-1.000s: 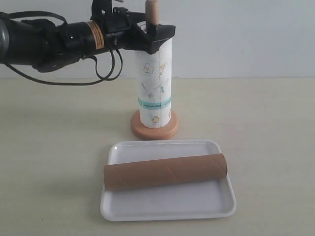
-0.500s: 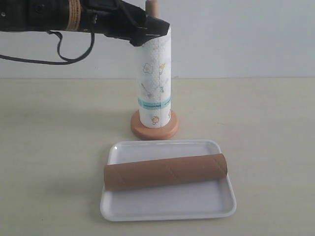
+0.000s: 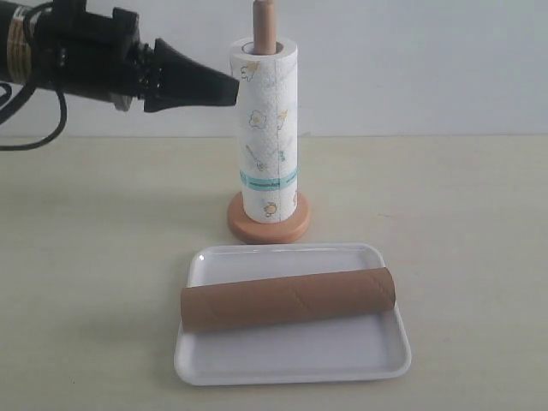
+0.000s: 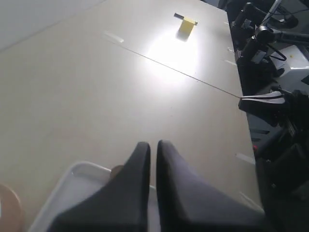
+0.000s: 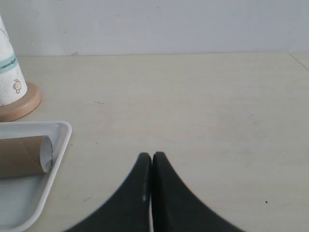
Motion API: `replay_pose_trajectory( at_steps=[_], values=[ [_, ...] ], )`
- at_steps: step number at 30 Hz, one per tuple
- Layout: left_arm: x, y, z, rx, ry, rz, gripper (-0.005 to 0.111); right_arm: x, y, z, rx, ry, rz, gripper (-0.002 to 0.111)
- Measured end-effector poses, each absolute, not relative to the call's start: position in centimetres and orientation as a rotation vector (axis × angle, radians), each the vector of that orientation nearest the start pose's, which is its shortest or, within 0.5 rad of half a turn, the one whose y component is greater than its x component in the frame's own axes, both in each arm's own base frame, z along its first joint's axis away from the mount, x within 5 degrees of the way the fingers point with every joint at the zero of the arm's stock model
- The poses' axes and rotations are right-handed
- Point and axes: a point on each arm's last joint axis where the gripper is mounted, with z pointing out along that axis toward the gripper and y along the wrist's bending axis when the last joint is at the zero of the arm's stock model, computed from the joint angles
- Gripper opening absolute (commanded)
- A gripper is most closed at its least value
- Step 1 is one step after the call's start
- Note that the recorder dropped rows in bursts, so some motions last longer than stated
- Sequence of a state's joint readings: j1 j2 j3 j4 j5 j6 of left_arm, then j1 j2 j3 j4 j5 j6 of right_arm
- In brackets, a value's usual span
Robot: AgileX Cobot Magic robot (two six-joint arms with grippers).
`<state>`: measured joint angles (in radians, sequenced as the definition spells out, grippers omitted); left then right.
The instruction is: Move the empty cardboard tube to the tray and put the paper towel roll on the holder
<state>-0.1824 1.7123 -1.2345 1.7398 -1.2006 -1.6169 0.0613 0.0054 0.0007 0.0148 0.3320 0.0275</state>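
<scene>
The paper towel roll (image 3: 267, 137) stands upright on the wooden holder (image 3: 268, 224), whose rod tip (image 3: 265, 24) pokes out above it. The brown cardboard tube (image 3: 288, 300) lies across the white tray (image 3: 291, 360) in front. My left gripper (image 3: 229, 89) hovers shut and empty just left of the roll's top, apart from it. In the left wrist view its fingers (image 4: 153, 145) are together above the tray's corner (image 4: 77, 170). My right gripper (image 5: 151, 155) is shut over bare table, with the tube's end (image 5: 41, 153), tray (image 5: 58, 145) and holder base (image 5: 21, 104) off to one side.
A small yellow block (image 4: 187, 24) lies far off on the table in the left wrist view. Black equipment and cables (image 4: 270, 72) stand beyond the table's edge there. A pale wall (image 3: 411, 60) runs behind the table.
My left gripper has let go of the roll's top and pulled back to the left, its fingers closing. The roll stays seated on the holder. Tube and tray have not moved.
</scene>
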Motion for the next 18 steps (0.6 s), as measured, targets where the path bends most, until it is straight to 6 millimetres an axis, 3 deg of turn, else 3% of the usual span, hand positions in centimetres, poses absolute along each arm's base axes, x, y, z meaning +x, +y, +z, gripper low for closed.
replay_pose_trajectory(
  at_steps=[7, 13, 18],
  values=[
    [30.0, -14.1, 26.6, 1.082, 1.793, -1.268, 0.004, 5.4, 0.4, 18.3, -0.021, 1.822, 0.077, 0.000],
    [27.1, -13.6, 27.4, 1.093, 1.736, -1.247, 0.004, 5.4, 0.4, 18.3, -0.021, 1.822, 0.077, 0.000],
    [23.5, -13.0, 28.0, 1.056, 1.672, -1.246, 0.004, 5.4, 0.4, 18.3, -0.021, 1.822, 0.077, 0.000]
  ],
)
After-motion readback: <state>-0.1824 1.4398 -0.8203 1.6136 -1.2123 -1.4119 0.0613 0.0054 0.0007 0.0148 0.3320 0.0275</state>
